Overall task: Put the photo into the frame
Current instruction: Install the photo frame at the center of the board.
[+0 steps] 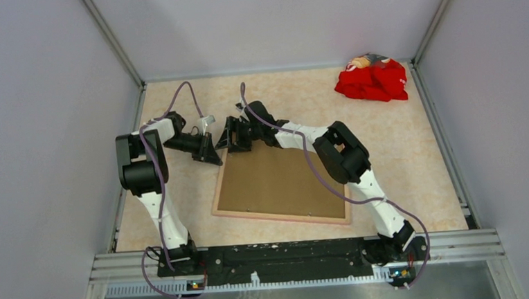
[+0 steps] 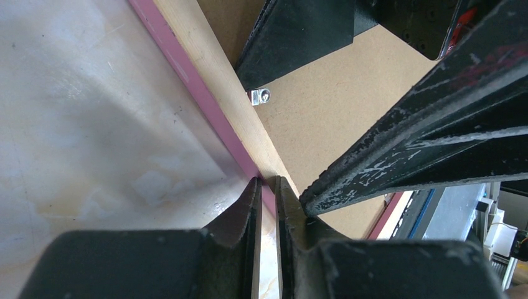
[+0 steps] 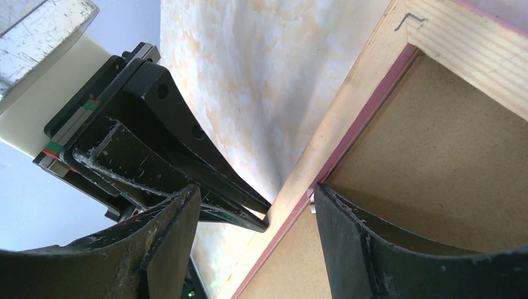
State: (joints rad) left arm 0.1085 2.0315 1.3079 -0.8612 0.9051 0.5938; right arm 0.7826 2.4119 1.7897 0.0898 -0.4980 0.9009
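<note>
The frame (image 1: 280, 218) lies face down on the table, pale wood back up, with its pink edge showing in the left wrist view (image 2: 187, 68). A brown backing board (image 1: 277, 180) fills it. The photo is hidden. My left gripper (image 1: 214, 157) is at the frame's far left corner, its tips (image 2: 266, 184) closed to a narrow slit on the frame's outer edge. My right gripper (image 1: 232, 139) is open and straddles the same left rail (image 3: 348, 106). One of its fingers is over the board (image 3: 436, 162) and the other is outside the frame.
A red crumpled cloth (image 1: 372, 80) lies at the far right corner of the table. A small metal tab (image 2: 261, 96) sits on the frame's inner edge over the board. Grey walls enclose the table on three sides.
</note>
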